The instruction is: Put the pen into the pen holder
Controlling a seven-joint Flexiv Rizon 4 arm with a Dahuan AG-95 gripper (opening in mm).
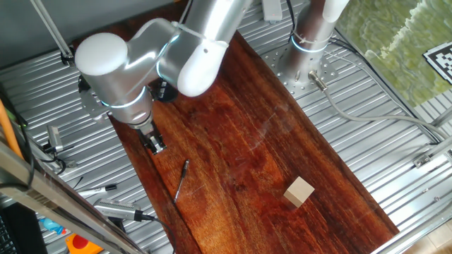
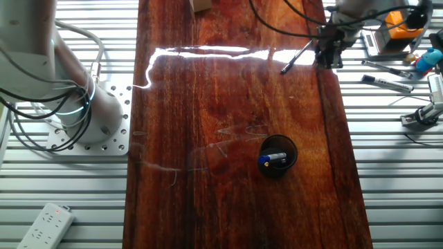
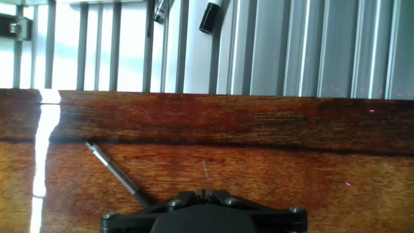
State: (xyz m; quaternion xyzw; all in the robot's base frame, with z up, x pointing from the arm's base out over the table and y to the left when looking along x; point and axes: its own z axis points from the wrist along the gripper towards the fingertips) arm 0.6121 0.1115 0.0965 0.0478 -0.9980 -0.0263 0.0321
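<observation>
The pen (image 1: 181,181) lies flat near the table's (image 1: 240,141) long edge, just beside the gripper (image 1: 155,144) (its jaws pressed together).

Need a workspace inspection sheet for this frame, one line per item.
Surface: wooden board, glossy, on ribbed metal table.
Job's things: pen lying flat on the board; holder upright, blue pen already inside.
Clutter: cube on the board; markers off the board.
Gripper: above the board near the pen, holding nothing; jaws closed.
Cables: hose across the table.
Surroundings: power strip.
</observation>
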